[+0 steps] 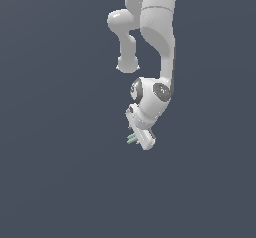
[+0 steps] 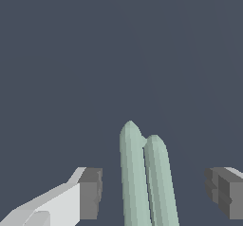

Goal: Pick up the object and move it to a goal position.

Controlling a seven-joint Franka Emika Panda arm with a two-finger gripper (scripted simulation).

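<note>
While your arm hangs down from the top of the exterior view, here is what you've got.

Exterior view, arm: your white Panda arm (image 1: pixel 159 42) bends down the middle of the picture, wrist tilted, over a plain dark grey-blue ground.
Exterior view, gripper: your gripper (image 1: pixel 137 137) sits at the low end of the arm, pointing toward the exterior view's left; from here you cannot tell how the jaws stand.
Exterior view, object: the object (image 1: pixel 132 139), pale grey-green and tiny, pokes out right at the gripper's tip.

Wrist view, fingers: you see two dark grey fingers (image 2: pixel 90 194), one on each side, set wide apart.
Wrist view, object: the object (image 2: pixel 144 177) stands between them as two rounded green ridges side by side, with clear gaps to both pads.
Wrist view, gripper state: your gripper (image 2: pixel 154 194) is spread wide, touching nothing.
</note>
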